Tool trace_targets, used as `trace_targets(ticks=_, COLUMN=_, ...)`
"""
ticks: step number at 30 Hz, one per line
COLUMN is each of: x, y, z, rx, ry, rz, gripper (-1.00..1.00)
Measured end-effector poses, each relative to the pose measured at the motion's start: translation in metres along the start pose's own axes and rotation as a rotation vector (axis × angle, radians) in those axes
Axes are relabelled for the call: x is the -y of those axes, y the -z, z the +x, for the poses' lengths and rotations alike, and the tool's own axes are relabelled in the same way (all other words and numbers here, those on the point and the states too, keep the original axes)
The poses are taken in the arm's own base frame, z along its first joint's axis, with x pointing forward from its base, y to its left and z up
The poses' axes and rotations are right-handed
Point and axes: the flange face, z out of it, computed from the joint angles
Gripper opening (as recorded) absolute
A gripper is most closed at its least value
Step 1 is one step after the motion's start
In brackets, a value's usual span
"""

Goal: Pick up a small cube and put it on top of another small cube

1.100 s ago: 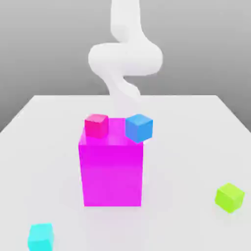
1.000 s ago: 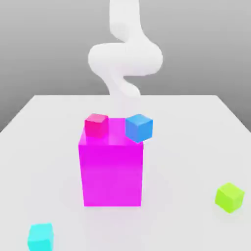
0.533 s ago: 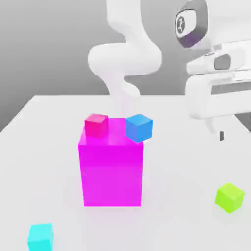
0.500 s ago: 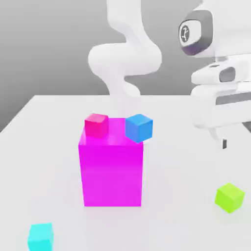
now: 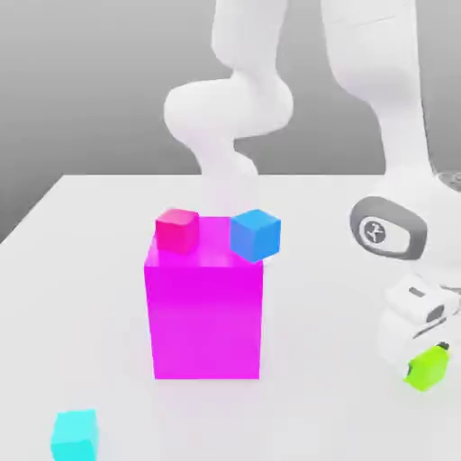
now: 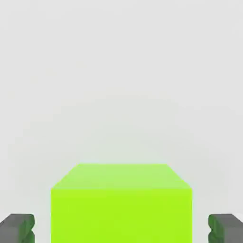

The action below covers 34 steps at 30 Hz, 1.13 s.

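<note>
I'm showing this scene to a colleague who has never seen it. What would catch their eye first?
Probably the big magenta block at the table's centre, with a small pink cube and a blue cube at its top. Next, the white arm bent low at the exterior view's right, its gripper straddling the lime-green cube, fingers just clear of its sides.

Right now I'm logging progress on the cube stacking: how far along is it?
Done: the arm has come down to the lime-green cube on the table. In hand: the pincer straddles that cube, one finger on each side with a gap visible, so no firm grip yet. Left: close, lift, carry, and set it on another small cube, such as the blue or the cyan one.
</note>
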Motion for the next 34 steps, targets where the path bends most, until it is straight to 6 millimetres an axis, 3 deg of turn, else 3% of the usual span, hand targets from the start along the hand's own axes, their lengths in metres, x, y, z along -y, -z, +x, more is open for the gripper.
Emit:
trace_targets(ticks=4, x=0.0, y=-0.001, z=0.0, rx=0.0, ry=0.0, rz=0.0, gripper=-1.0)
trace_targets(ticks=9, x=0.0, y=0.05, z=0.0, rx=0.0, ry=0.0, rz=-0.001, gripper=-1.0)
trace_targets(ticks=10, x=-0.009, y=0.057, z=0.014, rx=0.0, ry=-0.026, rz=-0.003, gripper=-1.0)
trace_targets(ticks=14, x=-0.084, y=0.069, z=0.104, rx=0.002, ry=-0.209, rz=-0.01, gripper=-1.0)
trace_targets(ticks=18, x=-0.171, y=0.078, z=0.166, rx=0.004, ry=-0.371, rz=-0.012, gripper=-1.0)
trace_targets(ticks=21, x=-0.24, y=0.086, z=0.196, rx=0.005, ry=-0.483, rz=-0.01, gripper=-1.0)
trace_targets(ticks=25, x=-0.337, y=0.095, z=0.218, rx=0.004, ry=-0.626, rz=-0.006, gripper=-1.0)
trace_targets(ticks=28, x=-0.41, y=0.076, z=0.23, rx=0.002, ry=-0.734, rz=-0.001, gripper=-1.0)
trace_targets(ticks=29, x=-0.433, y=0.059, z=0.233, rx=0.001, ry=-0.767, rz=0.0, gripper=1.0)
trace_targets(ticks=34, x=-0.433, y=0.059, z=0.233, rx=0.001, ry=-0.767, rz=0.0, gripper=1.0)
